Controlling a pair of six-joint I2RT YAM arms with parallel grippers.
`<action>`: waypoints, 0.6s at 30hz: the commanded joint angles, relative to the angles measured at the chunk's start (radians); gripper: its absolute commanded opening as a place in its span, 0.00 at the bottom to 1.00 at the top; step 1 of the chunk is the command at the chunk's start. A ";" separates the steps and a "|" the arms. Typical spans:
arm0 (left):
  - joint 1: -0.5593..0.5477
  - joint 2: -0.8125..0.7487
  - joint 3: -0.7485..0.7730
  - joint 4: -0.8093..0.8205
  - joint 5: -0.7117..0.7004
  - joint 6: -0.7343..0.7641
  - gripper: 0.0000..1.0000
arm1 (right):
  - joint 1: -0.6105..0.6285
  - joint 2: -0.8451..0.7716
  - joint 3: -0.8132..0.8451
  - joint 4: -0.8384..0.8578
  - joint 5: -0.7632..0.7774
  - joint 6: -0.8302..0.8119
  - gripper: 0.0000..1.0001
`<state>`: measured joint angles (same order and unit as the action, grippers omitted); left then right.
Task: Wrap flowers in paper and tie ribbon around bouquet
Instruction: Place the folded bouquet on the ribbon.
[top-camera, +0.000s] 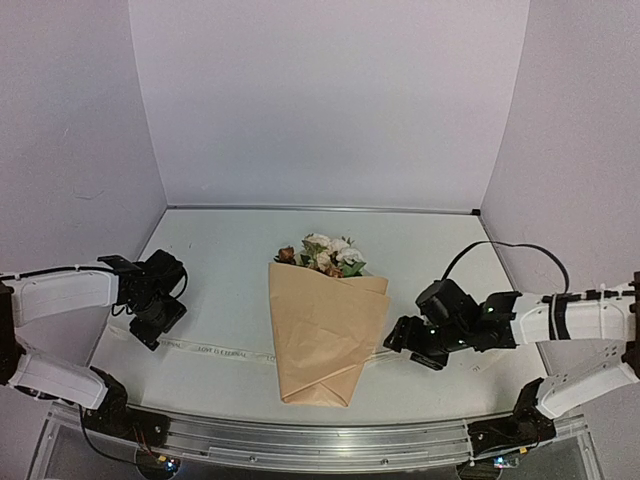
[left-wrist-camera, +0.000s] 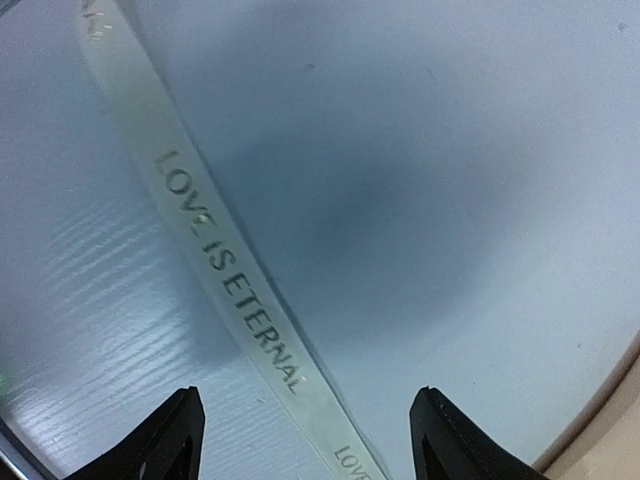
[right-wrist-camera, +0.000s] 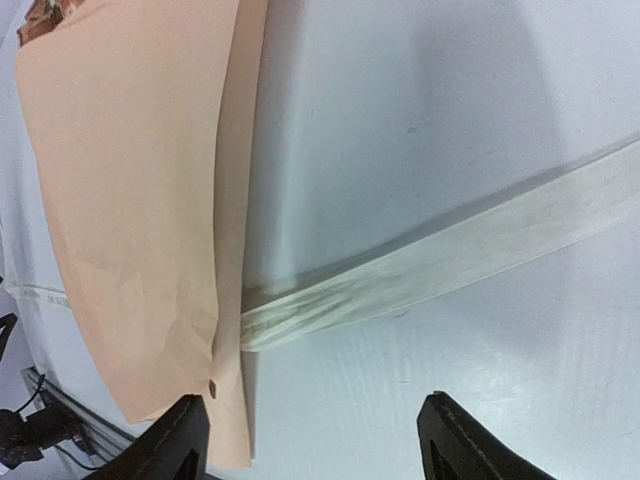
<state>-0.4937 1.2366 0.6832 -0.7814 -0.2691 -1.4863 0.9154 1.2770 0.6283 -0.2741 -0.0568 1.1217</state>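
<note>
The slim cone-shaped bouquet of peach-tan paper (top-camera: 325, 335) lies in the middle of the white table (top-camera: 215, 255). The narrow cream satin ribbon (left-wrist-camera: 225, 285) passes under it and reads "LOVE IS ETERNAL". The left gripper (left-wrist-camera: 310, 440) and the right gripper (right-wrist-camera: 315, 440) are both spread above the ribbon and pinch nothing.

Robot lab booth, plain white walls (top-camera: 330, 100) around a white table (top-camera: 220, 260), aluminium rail (top-camera: 320, 438) at its near edge

Plain pale lilac walls (top-camera: 330, 100) enclose a white table (top-camera: 220, 260).
</note>
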 joint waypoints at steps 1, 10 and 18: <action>0.093 -0.039 -0.004 -0.132 -0.075 -0.071 0.74 | 0.000 -0.130 0.025 -0.253 0.237 -0.210 0.88; 0.352 -0.003 -0.066 0.068 0.031 0.142 0.68 | -0.097 -0.233 0.040 -0.382 0.250 -0.328 0.98; 0.418 0.152 -0.031 0.091 0.067 0.190 0.53 | -0.255 -0.282 -0.012 -0.379 0.131 -0.299 0.98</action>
<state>-0.0940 1.3293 0.6216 -0.7246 -0.2356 -1.3379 0.7161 1.0229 0.6409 -0.6246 0.1149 0.8174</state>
